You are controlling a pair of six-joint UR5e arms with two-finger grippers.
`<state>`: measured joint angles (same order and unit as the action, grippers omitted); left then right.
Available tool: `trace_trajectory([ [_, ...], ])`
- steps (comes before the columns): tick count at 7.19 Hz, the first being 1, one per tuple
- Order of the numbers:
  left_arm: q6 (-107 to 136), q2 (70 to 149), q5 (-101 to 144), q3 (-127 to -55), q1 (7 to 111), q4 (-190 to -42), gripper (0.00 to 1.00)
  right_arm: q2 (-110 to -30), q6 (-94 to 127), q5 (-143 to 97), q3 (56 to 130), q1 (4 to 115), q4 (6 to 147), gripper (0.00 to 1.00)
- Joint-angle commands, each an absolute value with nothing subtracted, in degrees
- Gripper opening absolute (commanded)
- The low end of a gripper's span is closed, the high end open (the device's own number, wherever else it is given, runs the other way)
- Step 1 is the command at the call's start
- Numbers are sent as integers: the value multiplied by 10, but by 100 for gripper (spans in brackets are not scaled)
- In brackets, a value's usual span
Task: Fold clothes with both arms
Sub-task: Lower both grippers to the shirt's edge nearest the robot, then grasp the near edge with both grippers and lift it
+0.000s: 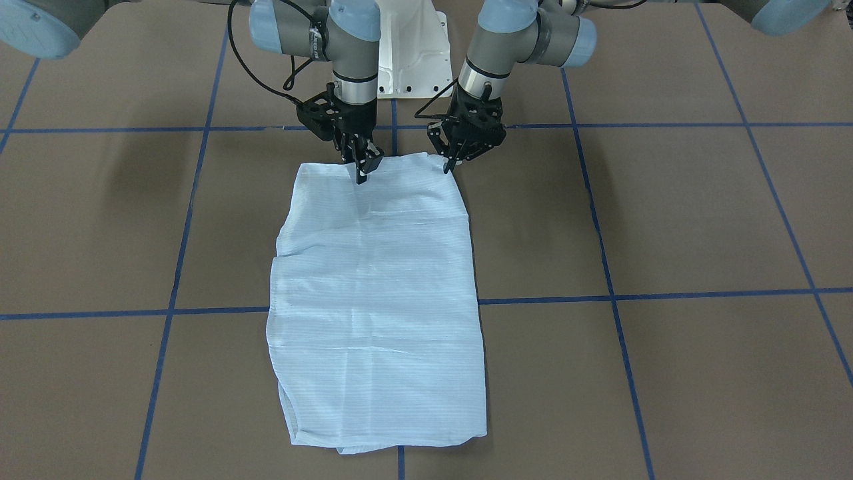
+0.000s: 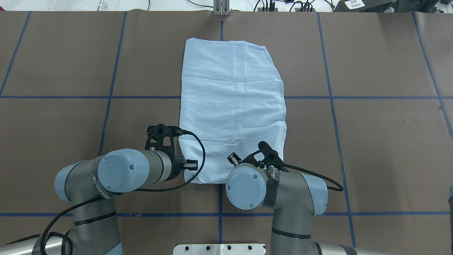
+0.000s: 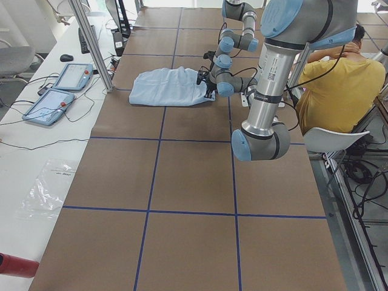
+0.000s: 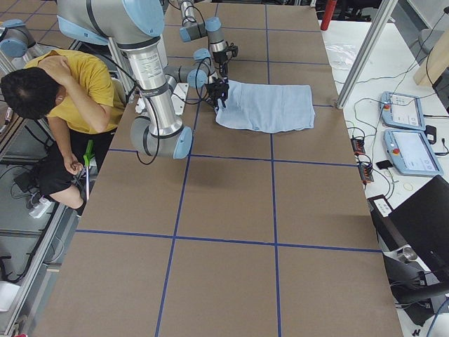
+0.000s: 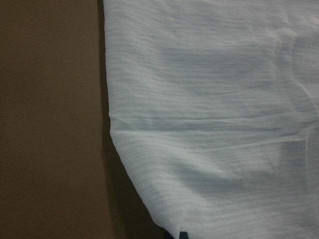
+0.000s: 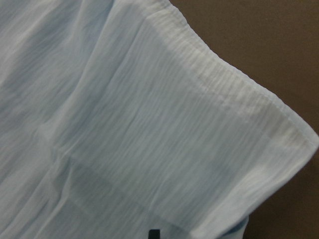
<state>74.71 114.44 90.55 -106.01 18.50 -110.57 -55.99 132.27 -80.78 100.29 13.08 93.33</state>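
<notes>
The pale blue shirt (image 1: 376,280) lies folded into a long flat rectangle in the middle of the brown table (image 1: 666,220); it also shows in the overhead view as the shirt (image 2: 231,102). Both arms reach down to its robot-side edge. My left gripper (image 1: 448,167) is shut on that edge's corner. My right gripper (image 1: 363,173) is closing on the same edge, a little inside the other corner. Overhead, the left arm (image 2: 120,173) and right arm (image 2: 276,187) show their black fingers. Each wrist view is filled with striped cloth (image 5: 214,124) (image 6: 149,139), with a dark fingertip at the bottom.
Blue tape lines (image 1: 600,127) cross the table in a grid. The white pedestal base (image 1: 406,60) stands behind the grippers. A seated person in yellow (image 3: 330,91) is beside the robot. Two teach pendants (image 3: 60,91) lie on the white side bench.
</notes>
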Motion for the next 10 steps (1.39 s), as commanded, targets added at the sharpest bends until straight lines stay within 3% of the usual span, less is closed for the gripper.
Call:
trace_trajectory([
  [1, 747, 1146, 906, -1063, 184, -1106, 0, -560, 1319, -809, 1005, 147, 933, 0],
  [4, 746, 1143, 911, -1098, 184, -1105, 0, -569, 1316, -811, 1052, 156, 942, 0],
  [6, 749, 1126, 913, -1160, 181, -1103, 0, -571, 1318, -809, 1161, 134, 1044, 0],
  [8, 749, 1100, 952, -1271, 178, -1031, 0, -568, 1323, -809, 1264, 113, 1147, 0],
  [9, 748, 1116, 973, -1305, 178, -967, 0, -561, 1320, -809, 1272, 114, 1162, 0],
  [10, 742, 1137, 975, -1290, 197, -954, 0, -557, 1293, -792, 1253, 121, 1158, 0],
])
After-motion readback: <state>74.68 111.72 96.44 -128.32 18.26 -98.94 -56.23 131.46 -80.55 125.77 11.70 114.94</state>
